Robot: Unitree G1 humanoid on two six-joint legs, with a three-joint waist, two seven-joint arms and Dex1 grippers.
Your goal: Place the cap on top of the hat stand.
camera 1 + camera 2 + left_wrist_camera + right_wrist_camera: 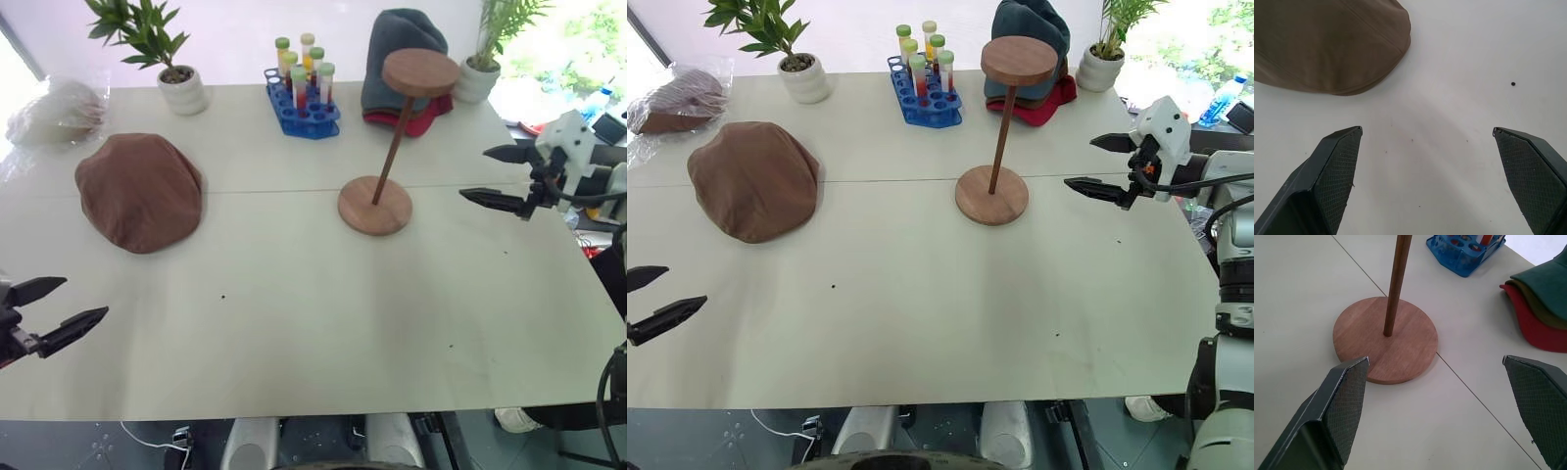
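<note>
right gripper fingers spread, hat stand base ahead, nothing held

Two black claws and a white wrist

The left gripper has two thin black fingers that come to a point, and their inner sides have a tiny bumpy grid pattern, like a waffle. The right gripper, on the side of the hat stand away from the left gripper, has the same pointy black fingers. Behind them sits a chunky white block with dark parts under it. Black cables curl out from that block and run back along a grey and white arm.
</note>
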